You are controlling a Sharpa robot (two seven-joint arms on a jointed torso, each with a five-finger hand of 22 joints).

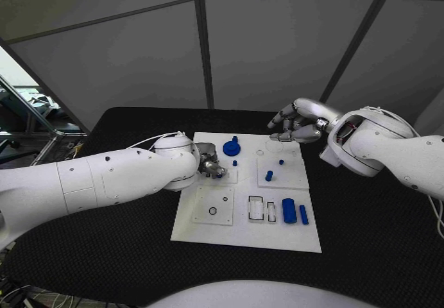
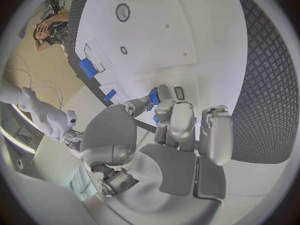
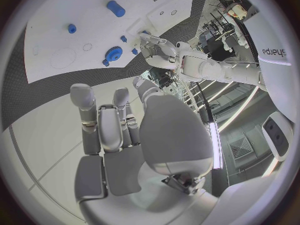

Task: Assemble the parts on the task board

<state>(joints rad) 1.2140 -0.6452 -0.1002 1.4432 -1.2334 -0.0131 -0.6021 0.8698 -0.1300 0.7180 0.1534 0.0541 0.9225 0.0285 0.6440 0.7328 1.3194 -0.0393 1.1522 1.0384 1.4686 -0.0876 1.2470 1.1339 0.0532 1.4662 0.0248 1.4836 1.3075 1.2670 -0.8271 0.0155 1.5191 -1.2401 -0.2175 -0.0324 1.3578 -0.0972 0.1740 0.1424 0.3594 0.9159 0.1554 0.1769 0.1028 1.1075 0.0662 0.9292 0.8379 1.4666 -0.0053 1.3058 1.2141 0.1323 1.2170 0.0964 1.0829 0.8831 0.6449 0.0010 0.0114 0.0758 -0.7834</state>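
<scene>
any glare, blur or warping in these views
Head view: even light, sharp, straight edges on the task board. Left wrist view: fisheye bends the board's edges; the left hand looks oversized. Right wrist view: same bending, bright light strips beside the right hand.

Task board (image 1: 242,237) — white plate, flat on the table, its far-left part under the left hand (image 1: 209,163). Blue gear-like part (image 1: 231,149) stands just beside that hand, on the far side. Small blue peg (image 1: 269,174) stands upright between the two hands. Two blue cylinders (image 1: 294,211) lie side by side near the board's near-right corner — well apart from the right hand (image 1: 298,123).
</scene>
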